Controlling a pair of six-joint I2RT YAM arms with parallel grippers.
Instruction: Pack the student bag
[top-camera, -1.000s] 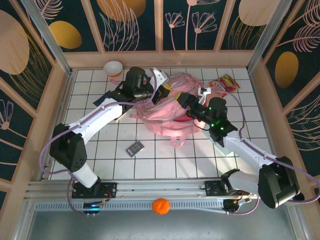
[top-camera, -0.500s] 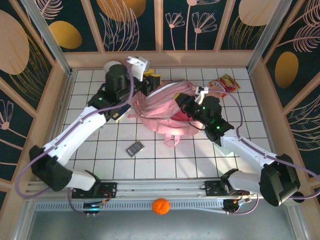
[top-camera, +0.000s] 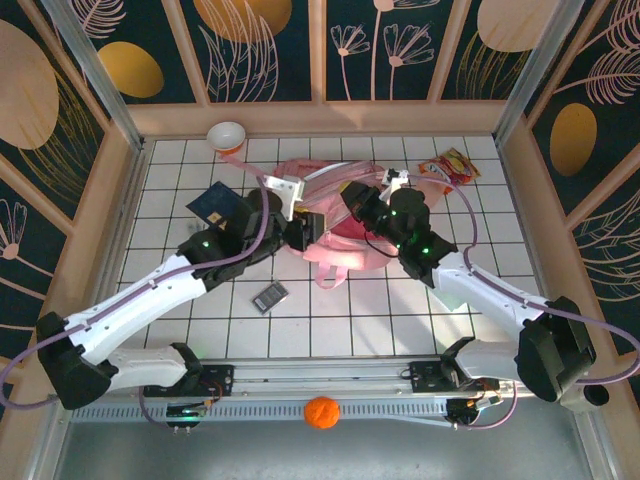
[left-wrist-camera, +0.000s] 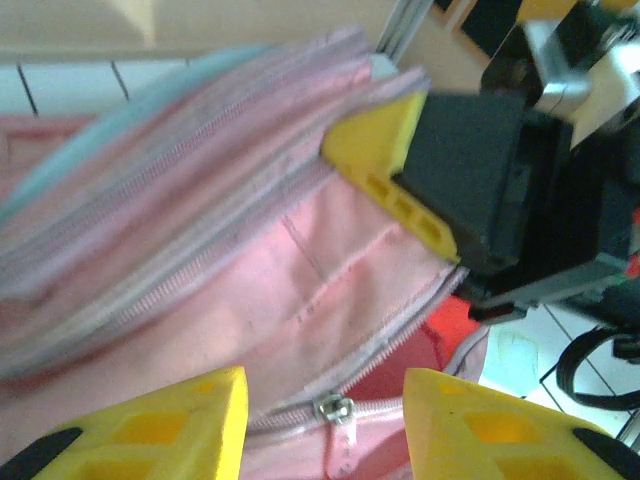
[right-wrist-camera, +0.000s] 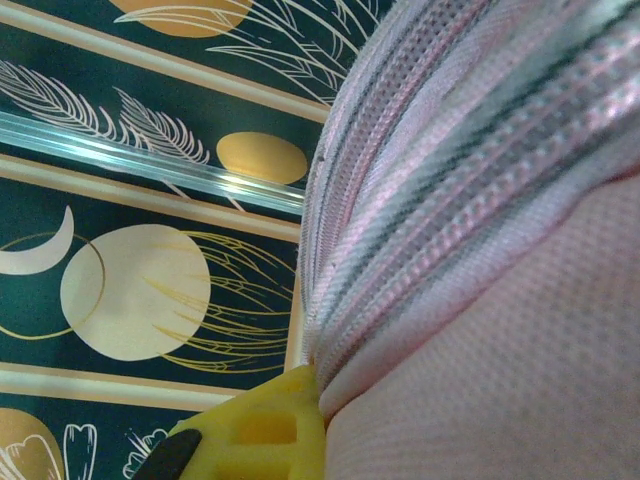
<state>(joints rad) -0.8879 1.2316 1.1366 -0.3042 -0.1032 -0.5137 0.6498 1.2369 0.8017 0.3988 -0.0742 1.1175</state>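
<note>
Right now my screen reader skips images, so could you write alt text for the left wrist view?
A soft pink fabric backpack lies unzipped, pink lining showing. The left gripper hangs open near the small metal zip pull; the right gripper pinches the opening's far edge.

White arms (top-camera: 150, 300), blk joints (top-camera: 558, 350), lilac cables (top-camera: 263, 213), yellow fingers (left-wrist-camera: 170, 420).

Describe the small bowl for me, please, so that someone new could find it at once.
On the white tiled table, look along the far edge, left of the pink student bag. The bowl stands there by the wooden wall: round and white with an orange-red edge, unlike the flat dark blue book nearby.
</note>
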